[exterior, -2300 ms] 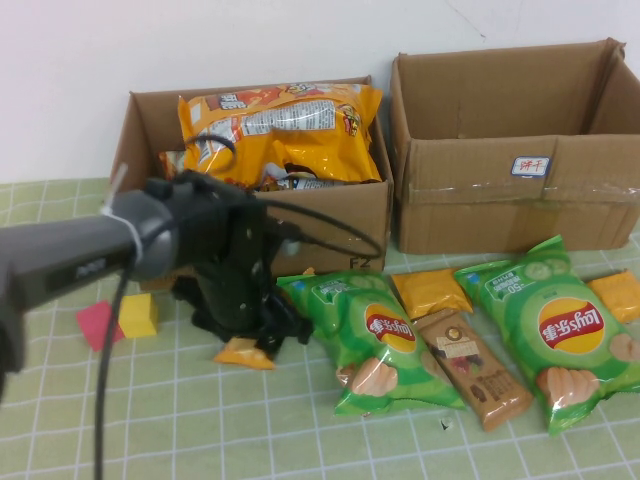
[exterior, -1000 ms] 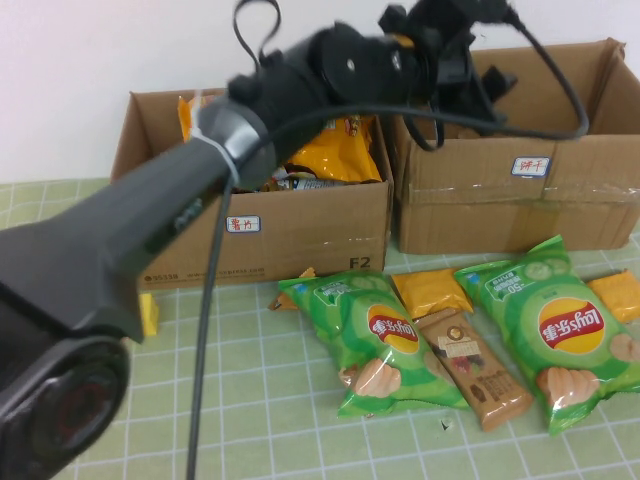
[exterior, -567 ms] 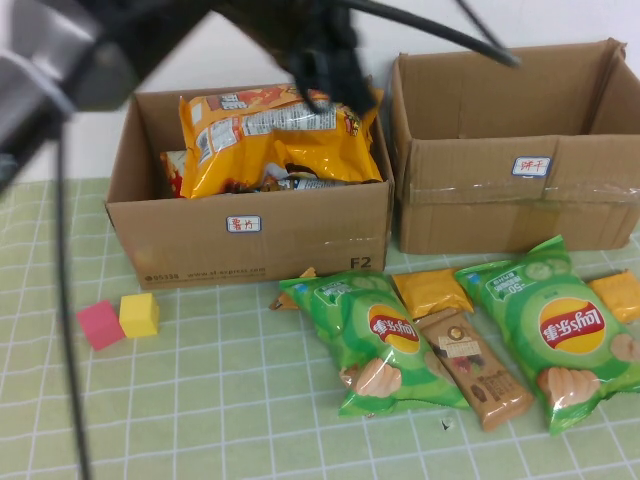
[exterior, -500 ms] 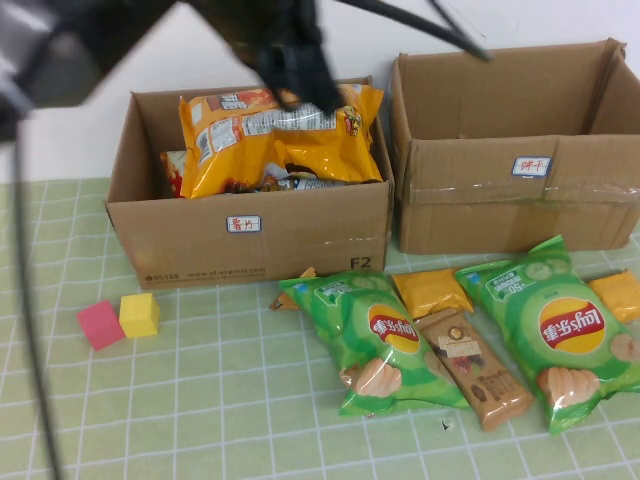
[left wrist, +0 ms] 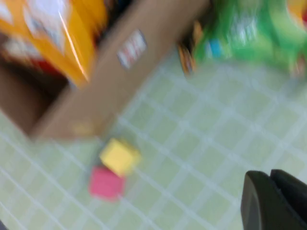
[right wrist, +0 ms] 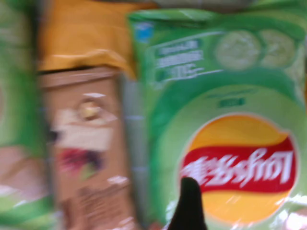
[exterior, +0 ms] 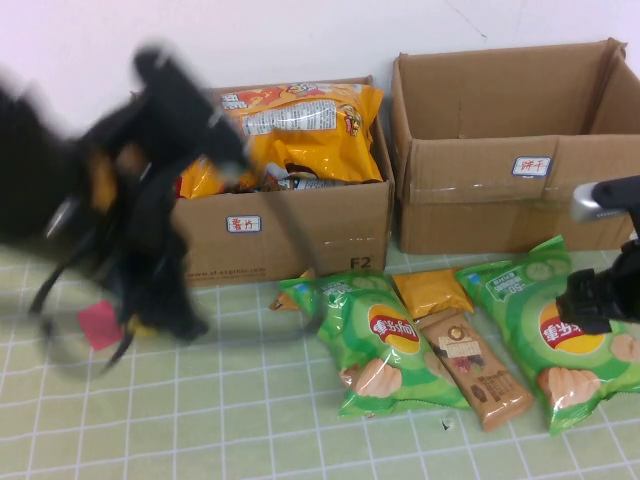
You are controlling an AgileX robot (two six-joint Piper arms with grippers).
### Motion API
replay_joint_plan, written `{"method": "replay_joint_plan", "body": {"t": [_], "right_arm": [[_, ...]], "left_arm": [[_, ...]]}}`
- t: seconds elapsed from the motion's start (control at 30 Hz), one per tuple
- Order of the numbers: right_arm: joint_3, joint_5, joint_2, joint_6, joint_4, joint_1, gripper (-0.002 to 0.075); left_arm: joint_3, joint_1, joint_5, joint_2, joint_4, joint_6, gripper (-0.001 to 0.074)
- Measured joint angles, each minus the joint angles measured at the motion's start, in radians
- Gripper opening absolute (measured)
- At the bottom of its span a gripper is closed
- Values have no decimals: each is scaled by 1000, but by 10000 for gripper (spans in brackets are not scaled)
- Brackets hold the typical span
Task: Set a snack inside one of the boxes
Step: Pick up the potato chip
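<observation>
Two green chip bags [exterior: 385, 345] [exterior: 530, 320], a brown bar [exterior: 470, 365] and a small orange packet [exterior: 430, 290] lie in front of two cardboard boxes. The left box [exterior: 300, 235] holds orange chip bags [exterior: 310, 125]. The right box [exterior: 480, 215] looks empty from here. My left gripper [exterior: 170, 310], blurred by motion, is high over the table in front of the left box; in its wrist view [left wrist: 271, 201] it is shut and empty. My right gripper [exterior: 590, 305] hangs over the right green bag, which fills its wrist view [right wrist: 230, 96].
A red cube [exterior: 97, 325] lies on the checked green mat under the left arm. The left wrist view shows it [left wrist: 106, 182] next to a yellow cube [left wrist: 120, 155]. A white wall stands behind the boxes.
My left arm swung from above the boxes over to the table's left front. The small orange snack it stood over at first is gone from the mat. My right arm came into view.
</observation>
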Motion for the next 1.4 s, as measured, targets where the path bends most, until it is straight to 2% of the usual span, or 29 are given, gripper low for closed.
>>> {"method": "replay_joint_plan", "body": {"t": [0.17,0.3,0.43,0.63,0.77,0.87,1.03,1.2,1.4], "right_arm": [[-130,93,170,57,-49,-73,526],[-177,101,245,33,8,-117,527],[-182,111,289,-112,165,-127,519],[-193,145,331,-420,438,-133,478],[-197,158,336,-468,480,-133,344],[-204,172,334,-470,509,-133,188],[-206,205,319,-476,560,-135,155],[-197,273,258,-492,631,-133,62],[-187,415,99,-656,898,-133,39]], "left_arm": [[241,0,-42,-187,-4,-20,0],[352,0,-86,-310,-17,-48,0],[395,0,-95,-397,-21,-79,0],[399,0,-97,-465,-30,-87,0],[399,0,-97,-481,-45,-87,0],[399,0,-97,-482,-55,-87,0],[399,0,-97,-482,-57,-87,0],[399,0,-105,-482,-57,-87,0],[399,0,-120,-482,-57,-89,0]]}}
